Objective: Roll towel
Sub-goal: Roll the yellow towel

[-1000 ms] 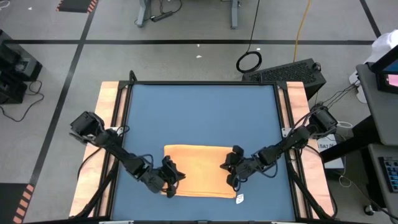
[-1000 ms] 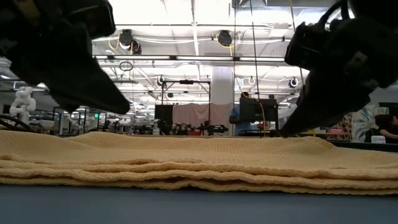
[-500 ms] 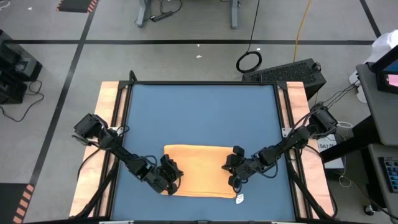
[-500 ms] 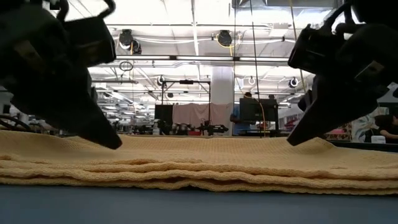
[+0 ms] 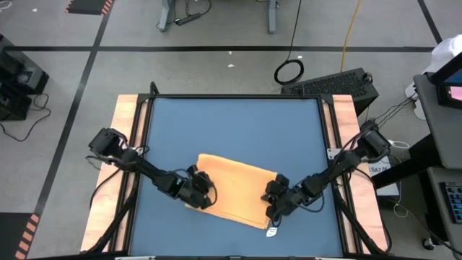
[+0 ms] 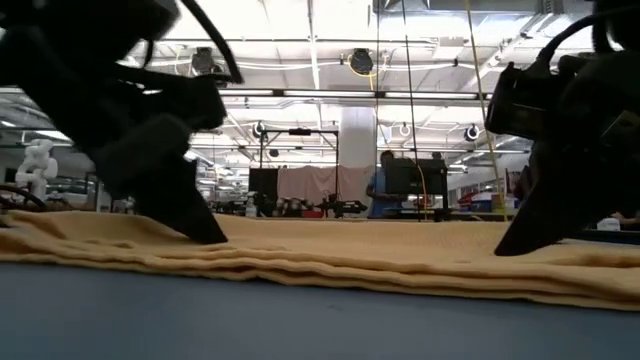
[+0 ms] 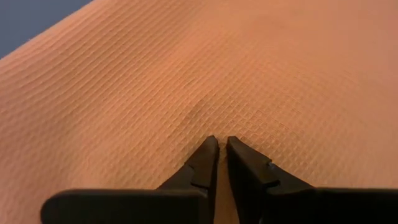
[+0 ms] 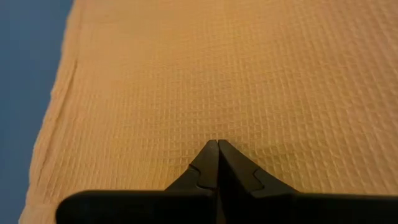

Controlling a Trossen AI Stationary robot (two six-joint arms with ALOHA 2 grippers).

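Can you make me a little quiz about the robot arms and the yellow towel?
1. True or false: the towel lies flat and folded on the blue table, not rolled up yet.
2. Which gripper is nearest the small white tag? A) left gripper B) right gripper
3. Fill in: both grippers press their tips down on the ____.

Key: 1. True, it lies flat, slightly slanted. 2. B, the tag pokes out at the towel's corner beside the right gripper. 3. Towel; the wrist views show both sets of fingertips resting on the cloth.
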